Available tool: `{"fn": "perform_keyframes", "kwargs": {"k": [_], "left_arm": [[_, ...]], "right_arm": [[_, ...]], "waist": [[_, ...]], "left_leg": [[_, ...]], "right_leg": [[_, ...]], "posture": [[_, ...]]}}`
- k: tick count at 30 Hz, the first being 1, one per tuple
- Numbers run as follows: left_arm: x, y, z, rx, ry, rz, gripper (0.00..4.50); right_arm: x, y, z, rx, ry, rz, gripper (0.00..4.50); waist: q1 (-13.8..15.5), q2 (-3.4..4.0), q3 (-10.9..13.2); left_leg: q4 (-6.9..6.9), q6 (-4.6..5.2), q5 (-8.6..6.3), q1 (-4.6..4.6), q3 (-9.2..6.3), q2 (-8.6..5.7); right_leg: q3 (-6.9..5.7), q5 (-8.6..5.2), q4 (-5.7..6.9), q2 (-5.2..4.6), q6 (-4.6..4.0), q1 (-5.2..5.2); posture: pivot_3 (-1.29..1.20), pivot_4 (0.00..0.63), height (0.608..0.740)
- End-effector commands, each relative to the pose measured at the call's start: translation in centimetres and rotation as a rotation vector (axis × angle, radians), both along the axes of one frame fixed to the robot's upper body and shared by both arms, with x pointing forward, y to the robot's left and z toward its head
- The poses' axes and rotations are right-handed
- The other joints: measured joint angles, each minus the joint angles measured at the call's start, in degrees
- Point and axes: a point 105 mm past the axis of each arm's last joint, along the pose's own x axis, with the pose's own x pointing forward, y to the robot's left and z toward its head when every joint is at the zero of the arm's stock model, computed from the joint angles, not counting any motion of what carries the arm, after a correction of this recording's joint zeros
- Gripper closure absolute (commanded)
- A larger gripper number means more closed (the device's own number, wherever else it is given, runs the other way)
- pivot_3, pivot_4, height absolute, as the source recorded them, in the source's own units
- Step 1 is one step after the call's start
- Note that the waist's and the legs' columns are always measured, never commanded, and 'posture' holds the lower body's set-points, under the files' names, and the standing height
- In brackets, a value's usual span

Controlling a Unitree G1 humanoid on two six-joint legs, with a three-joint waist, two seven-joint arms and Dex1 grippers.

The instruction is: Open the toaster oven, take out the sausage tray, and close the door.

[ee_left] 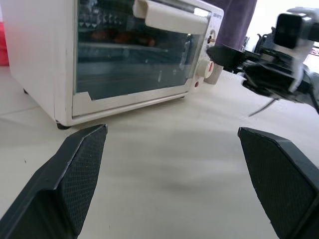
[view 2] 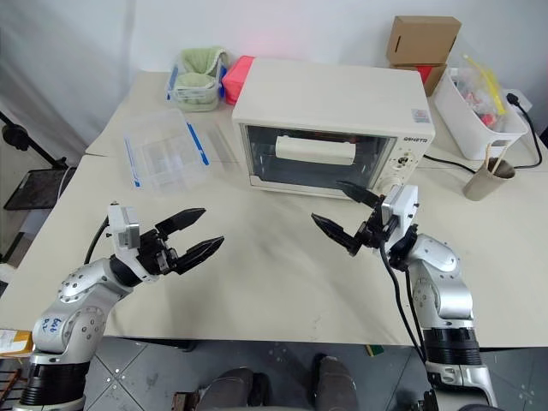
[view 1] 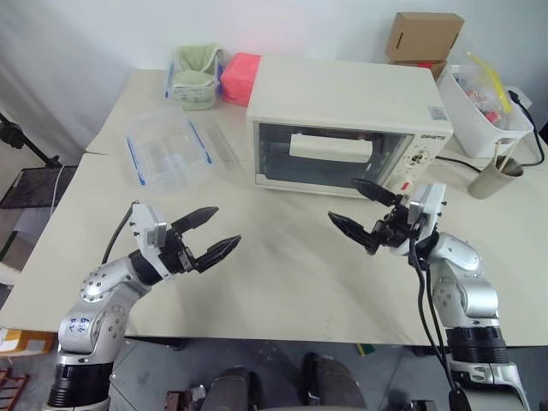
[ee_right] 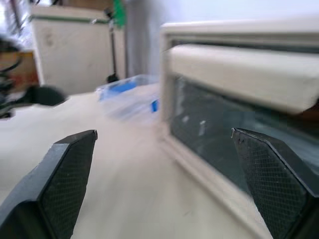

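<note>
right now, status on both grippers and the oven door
Left gripper and right gripper open, holding nothing. Toaster oven door shut, handle untouched. Bare table between grippers and door.

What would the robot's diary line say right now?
step: start | door: shut | tray: inside oven | left gripper: open, empty | right gripper: open, empty, near door

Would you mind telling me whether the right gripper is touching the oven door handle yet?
Apart. In the left wrist view the right gripper hangs off to the side of the handle, with open jaws and a clear gap.
</note>
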Motion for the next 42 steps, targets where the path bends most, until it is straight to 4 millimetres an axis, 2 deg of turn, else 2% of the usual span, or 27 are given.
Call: {"fn": "perform_keyframes", "kwargs": {"k": [1,4,6,11,16,24,30,32,35,37,42], "left_arm": [[0.4,0.5,0.8,-0.009,-0.037,0.027,0.04],[0.7,0.4,0.9,-0.007,-0.041,0.017,0.04],[0.8,0.4,0.9,-0.004,-0.041,0.012,0.04],[0.3,-0.3,1.0,-0.006,-0.052,-0.055,0.04],[0.1,-0.8,1.3,-0.011,-0.074,-0.085,0.04],[0.2,-1.2,1.7,-0.021,-0.082,-0.087,0.04],[1.4,-0.8,3.0,-0.055,-0.08,-0.06,0.04],[1.8,-0.7,4.2,-0.084,-0.094,-0.089,0.04],[2.6,-0.5,6.1,-0.126,-0.131,-0.107,0.65],[3.7,-0.7,6.7,-0.099,-0.154,-0.125,1.21],[7.8,-2.0,7.6,-0.051,-0.197,-0.108,2.82]], "right_arm": [[-1.4,0.3,0.3,-0.061,-0.065,0.035,0.0],[-1.6,0.1,-0.2,-0.066,-0.035,0.018,0.0],[-1.0,-0.4,0.0,-0.039,-0.013,-0.027,0.0],[1.2,-2.0,1.4,0.02,-0.029,-0.159,0.0],[2.2,-2.1,3.4,0.083,-0.097,-0.155,0.0],[0.5,0.5,4.4,0.061,-0.148,0.0,0.0],[-1.1,0.6,2.4,-0.056,-0.135,0.032,0.0],[-1.9,0.5,1.4,-0.121,-0.135,0.05,0.0],[-2.7,0.4,0.3,-0.192,-0.136,0.065,0.0],[-2.9,0.5,0.0,-0.208,-0.149,0.071,0.0],[-2.8,0.5,-0.7,-0.259,-0.162,0.083,0.0]], "waist": [[0.0,0.0,0.0],[0.0,0.0,0.0],[0.0,0.0,0.0],[0.0,0.0,0.0],[-0.1,0.0,0.0],[-0.1,0.0,0.0],[-0.1,0.01,0.0],[0.0,0.01,0.0],[0.1,-0.01,0.0],[0.1,-0.01,0.0],[0.1,-0.01,0.0]], "left_leg": [[0.0,0.0,0.0,0.01,-0.01,0.01],[0.0,-0.01,0.01,0.01,-0.01,0.01],[0.0,-0.01,0.01,0.01,0.0,0.0],[0.0,-0.03,0.02,0.01,0.01,0.0],[0.0,-0.04,0.02,-0.01,-0.01,0.01],[0.0,-0.03,0.02,-0.03,-0.04,0.01],[0.0,-0.03,0.02,-0.03,-0.04,0.02],[0.0,-0.03,0.02,-0.01,0.01,0.01],[0.0,-0.03,0.02,0.0,0.01,0.01],[0.0,-0.04,0.03,0.0,0.01,0.01],[0.05,-0.04,0.05,0.0,0.06,0.0]], "right_leg": [[0.0,0.0,0.01,0.0,0.0,0.0],[0.01,0.0,0.01,-0.01,0.0,0.0],[0.01,0.0,0.0,-0.02,0.0,0.0],[0.02,0.0,0.01,-0.02,0.0,-0.01],[0.03,0.0,0.0,0.0,0.0,-0.01],[0.04,0.0,0.0,-0.01,0.0,-0.01],[0.03,0.0,0.0,0.01,0.0,-0.01],[-0.01,0.0,0.01,0.03,0.0,-0.01],[-0.05,0.0,0.02,0.06,0.0,-0.01],[-0.11,0.0,0.02,0.11,0.0,0.0],[-0.27,0.0,0.02,0.44,0.0,0.0]], "posture": [[0.0,0.15,0.74],[0.0,0.15,0.74],[0.0,0.15,0.74],[0.0,0.15,0.74],[0.0,0.15,0.74],[0.0,0.15,0.74],[0.0,0.15,0.74],[0.0,0.15,0.74],[0.0,0.15,0.74],[0.0,0.15,0.74],[0.0,0.15,0.74]]}}
